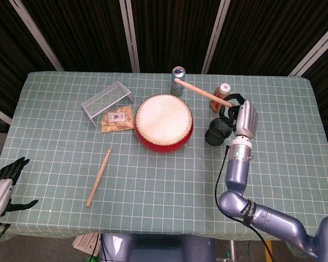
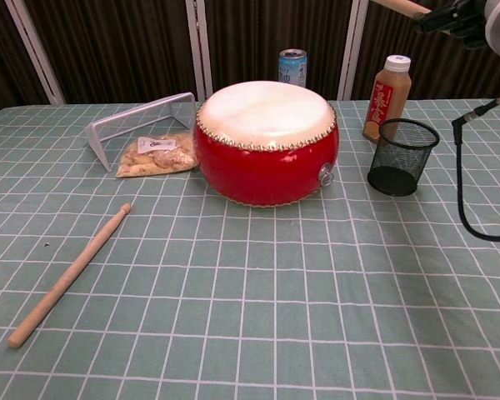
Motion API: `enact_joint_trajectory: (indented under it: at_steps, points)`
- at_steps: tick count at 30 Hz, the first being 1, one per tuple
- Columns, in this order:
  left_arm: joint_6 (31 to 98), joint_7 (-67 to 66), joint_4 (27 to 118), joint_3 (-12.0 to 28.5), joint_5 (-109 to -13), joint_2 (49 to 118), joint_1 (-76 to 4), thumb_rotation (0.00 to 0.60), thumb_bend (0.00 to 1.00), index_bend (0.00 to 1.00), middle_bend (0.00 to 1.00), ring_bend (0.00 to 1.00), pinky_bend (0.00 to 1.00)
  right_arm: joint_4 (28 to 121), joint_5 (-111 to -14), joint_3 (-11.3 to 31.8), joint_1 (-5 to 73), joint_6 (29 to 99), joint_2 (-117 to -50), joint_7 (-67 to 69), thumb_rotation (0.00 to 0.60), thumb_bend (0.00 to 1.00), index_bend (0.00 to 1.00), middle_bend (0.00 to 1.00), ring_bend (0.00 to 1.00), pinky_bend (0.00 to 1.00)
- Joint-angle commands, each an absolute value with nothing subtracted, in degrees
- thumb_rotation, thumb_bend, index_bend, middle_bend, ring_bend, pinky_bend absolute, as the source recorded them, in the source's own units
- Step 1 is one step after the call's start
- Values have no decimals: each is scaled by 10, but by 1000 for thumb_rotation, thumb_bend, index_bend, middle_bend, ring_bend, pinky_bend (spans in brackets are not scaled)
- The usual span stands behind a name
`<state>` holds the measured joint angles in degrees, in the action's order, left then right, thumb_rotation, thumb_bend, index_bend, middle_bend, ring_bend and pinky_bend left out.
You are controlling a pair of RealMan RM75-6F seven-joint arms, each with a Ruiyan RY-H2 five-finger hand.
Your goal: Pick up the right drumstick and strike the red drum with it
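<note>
The red drum [image 1: 164, 120] [image 2: 267, 142] with its white skin stands mid-table. My right hand [image 1: 241, 118] [image 2: 475, 12] grips the right drumstick [image 1: 202, 93] [image 2: 400, 7] and holds it raised high above the table, right of the drum; the stick's tip points back-left over the can. In the chest view only the stick's butt shows at the top edge. A second drumstick [image 1: 99, 177] [image 2: 68, 275] lies on the cloth front-left of the drum. My left hand [image 1: 5, 180] hangs off the table's left edge with nothing in it, fingers apart.
A black mesh cup [image 1: 214, 135] [image 2: 402, 157] and an orange bottle [image 1: 221, 95] [image 2: 387, 87] stand right of the drum. A can [image 1: 178, 81] [image 2: 292, 67] is behind it. A wire rack [image 1: 106, 101] [image 2: 142, 123] and snack bag [image 1: 117, 118] [image 2: 154, 155] sit to its left.
</note>
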<state>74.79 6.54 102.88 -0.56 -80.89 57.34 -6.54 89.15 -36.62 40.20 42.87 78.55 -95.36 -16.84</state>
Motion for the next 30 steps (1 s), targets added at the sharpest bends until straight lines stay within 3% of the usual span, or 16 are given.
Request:
enact_joint_trajectory:
  at_steps: [1, 7, 13, 23, 28, 30]
  points:
    - [747, 67, 1028, -6, -809, 573, -65, 600, 0, 0, 0, 0, 0, 880, -369, 392, 433, 779, -954, -171, 600, 582, 934, 992, 1000, 985]
    - [742, 74, 1030, -5, -805, 570, -67, 600, 0, 0, 0, 0, 0, 856, -380, 374, 443, 777, -967, -173, 600, 582, 934, 992, 1000, 985]
    - [735, 85, 1033, -5, -800, 566, -69, 600, 0, 0, 0, 0, 0, 829, -379, 384, 462, 770, -971, -176, 600, 582, 934, 992, 1000, 986]
    - [718, 100, 1037, -4, -790, 560, -74, 600, 0, 0, 0, 0, 0, 835, -394, 391, 460, 764, -930, -182, 600, 582, 934, 992, 1000, 985]
    - [716, 100, 1040, -4, -789, 560, -75, 600, 0, 0, 0, 0, 0, 841, -404, 354, 449, 757, -939, -175, 600, 582, 934, 991, 1000, 985]
    - [716, 99, 1040, -4, -789, 560, -76, 600, 0, 0, 0, 0, 0, 827, -418, 320, 449, 750, -947, -193, 600, 582, 934, 992, 1000, 985]
